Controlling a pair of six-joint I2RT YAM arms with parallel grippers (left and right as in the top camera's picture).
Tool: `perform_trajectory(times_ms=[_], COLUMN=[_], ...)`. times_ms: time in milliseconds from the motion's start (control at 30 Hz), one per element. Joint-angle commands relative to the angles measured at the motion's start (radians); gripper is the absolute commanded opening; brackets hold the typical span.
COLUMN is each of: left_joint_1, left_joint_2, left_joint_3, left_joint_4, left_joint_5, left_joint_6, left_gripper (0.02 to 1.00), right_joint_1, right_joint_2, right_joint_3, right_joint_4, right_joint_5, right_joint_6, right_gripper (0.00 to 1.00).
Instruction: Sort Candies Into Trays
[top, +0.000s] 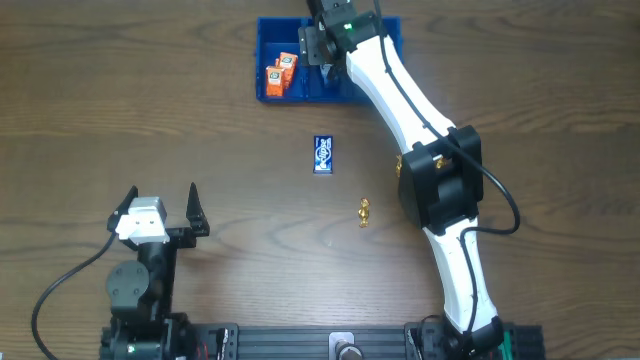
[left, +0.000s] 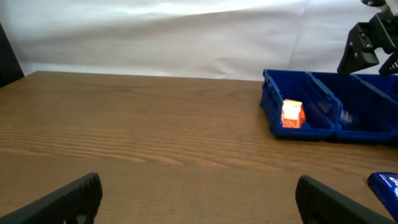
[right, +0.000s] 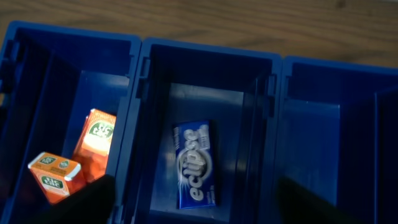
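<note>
A blue three-compartment tray (top: 270, 90) stands at the table's far side. Its left bin holds two orange candy boxes (right: 93, 134), its middle bin a blue packet (right: 196, 163) lying flat. My right gripper (right: 194, 186) hovers open above that middle bin, apart from the packet; in the top view the right gripper (top: 318, 48) is over the tray. A second blue packet (top: 322, 154) and a gold-wrapped candy (top: 364, 211) lie on the table. My left gripper (top: 161, 192) stands open at the near left with nothing between its fingers.
The tray's right bin (right: 323, 149) holds nothing I can see. In the left wrist view the tray (left: 273, 106) stands far off with an orange box (left: 292, 114) inside. Bare wooden table (top: 120, 100) spreads left of the tray.
</note>
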Motion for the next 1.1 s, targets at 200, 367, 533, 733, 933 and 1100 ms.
perform_trajectory(times_ms=[200, 367, 533, 733, 933, 1100], left_joint_1=[0.006, 0.006, 0.006, 0.006, 0.006, 0.006], left_joint_2=[-0.003, -0.003, -0.003, -0.003, -0.003, -0.003], left_joint_3=[-0.022, -0.022, -0.022, -0.022, -0.022, -0.022], left_joint_4=[-0.035, -0.035, -0.035, -0.035, -0.035, -0.035], left_joint_5=[-0.006, -0.006, -0.006, -0.006, -0.006, -0.006], left_joint_6=[0.004, 0.004, 0.004, 0.004, 0.004, 0.004], left_gripper=[0.998, 0.996, 0.998, 0.998, 0.998, 0.998], right_joint_1=[0.031, 0.133, 0.159, 0.151, 0.150, 0.150], right_joint_2=[-0.288, -0.315, -0.315, -0.275, -0.185, -0.135], right_joint_3=[0.027, -0.031, -0.336, -0.575, -0.576, -0.576], right_joint_4=[-0.323, -0.581, -0.400, -0.101, -0.062, -0.055], right_joint_5=[-0.052, -0.052, -0.071, -0.102, -0.106, -0.125], right_joint_6=[0.014, 0.156, 0.232, 0.232, 0.247, 0.251], right_gripper=[0.998, 0.998, 0.998, 0.998, 1.000, 0.901])
